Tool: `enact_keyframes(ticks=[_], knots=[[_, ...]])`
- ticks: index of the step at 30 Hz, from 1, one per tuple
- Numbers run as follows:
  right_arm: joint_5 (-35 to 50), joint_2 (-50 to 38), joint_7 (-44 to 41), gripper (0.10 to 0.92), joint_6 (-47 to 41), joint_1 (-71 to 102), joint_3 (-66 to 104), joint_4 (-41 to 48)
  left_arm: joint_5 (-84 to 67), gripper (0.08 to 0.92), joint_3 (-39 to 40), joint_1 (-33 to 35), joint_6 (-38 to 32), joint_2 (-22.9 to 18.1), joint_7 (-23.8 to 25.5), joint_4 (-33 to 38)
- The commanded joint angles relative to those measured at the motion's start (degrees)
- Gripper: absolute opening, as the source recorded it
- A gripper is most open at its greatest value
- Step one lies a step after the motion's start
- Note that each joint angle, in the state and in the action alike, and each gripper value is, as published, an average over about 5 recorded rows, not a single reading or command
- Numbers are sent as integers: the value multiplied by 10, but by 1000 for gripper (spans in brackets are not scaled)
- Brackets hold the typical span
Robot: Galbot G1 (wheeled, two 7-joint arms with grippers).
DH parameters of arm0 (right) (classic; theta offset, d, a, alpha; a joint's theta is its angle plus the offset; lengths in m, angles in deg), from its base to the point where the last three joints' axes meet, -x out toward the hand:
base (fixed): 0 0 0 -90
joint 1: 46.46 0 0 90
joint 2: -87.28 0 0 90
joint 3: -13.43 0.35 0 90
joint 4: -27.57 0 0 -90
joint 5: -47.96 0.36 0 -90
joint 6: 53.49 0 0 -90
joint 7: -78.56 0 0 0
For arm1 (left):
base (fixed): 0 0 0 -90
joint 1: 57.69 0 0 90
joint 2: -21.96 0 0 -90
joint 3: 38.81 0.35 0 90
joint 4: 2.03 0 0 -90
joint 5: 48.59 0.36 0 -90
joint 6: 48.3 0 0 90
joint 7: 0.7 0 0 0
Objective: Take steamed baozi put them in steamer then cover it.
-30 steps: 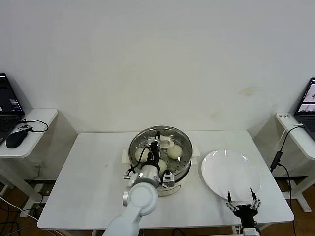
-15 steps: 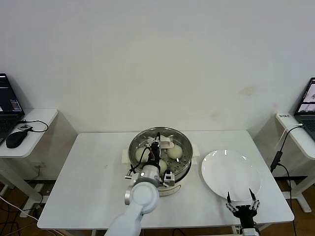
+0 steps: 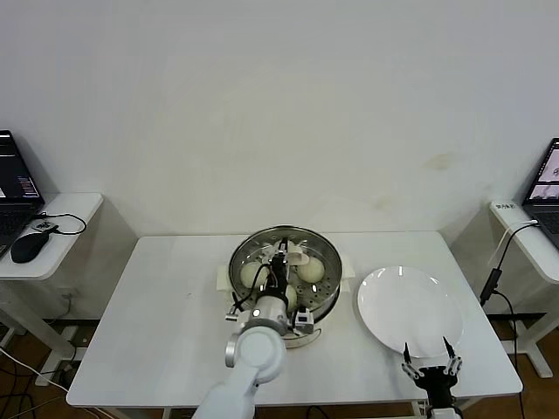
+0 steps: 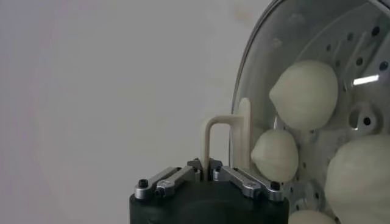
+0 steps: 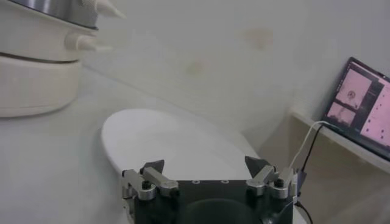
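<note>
Round shiny stainless-steel steamer pot (image 3: pixel 327 297) on its cream-white electric base sits mid-table on the white table (image 3: pixel 166 297). Contents: cream-white round dough buns on the perforated tray. Head view shows one at the left (image 3: pixel 251 274) and one at the right (image 3: pixel 310 269), others partly hidden behind the arm. Left wrist view shows four: one large (image 4: pixel 304 94), one smaller near the handle (image 4: pixel 275 155), one at the picture's edge (image 4: pixel 359 182), and a sliver of a fourth (image 4: pixel 311 217). Round clear glass lid with metal rim (image 4: pixel 256 79) sits on the pot, buns visible through it; its cream-white bar handle (image 4: pixel 218 137) stands at centre. Left hand (image 4: pixel 207 178) is at the handle, fingertips either side of the bar with only a narrow gap; cannot tell from the views whether it grips or has let go. Flat round white plate (image 3: pixel 409 311) lies on the table to the right of the pot, apart from it, nothing on it. Right hand (image 5: pixel 207 173) hangs at the near table edge just beside the plate's near rim, fingers spread wide, holding nothing. Side desks left and right carry a laptop each; a black mouse (image 3: pixel 28 247) lies on the left one.
</note>
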Motion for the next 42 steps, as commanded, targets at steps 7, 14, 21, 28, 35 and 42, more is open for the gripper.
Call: enact_keyframes(ticks=[7,14,21,28,35,42], knots=[[1,0,-2,823,-5,1,-1,-2,-24,448,5,62,-1,36,-2,114],[0,0,-2,823,-5,5,2,-2,-144,648,-42,178,-16,106,-32,270],[31,-5,-8,823,6,9,-8,-8,-489,811,-187,338,-49,198,-128,350],[107,-39,-22,823,12,33,-35,-36,-938,823,-368,429,-281,196,-231,241],[206,-126,-27,823,5,100,-57,-75,-1105,823,-367,507,-258,184,-280,227],[261,-177,-12,823,-9,163,-95,-118,-1107,823,-343,509,-278,162,-292,178]])
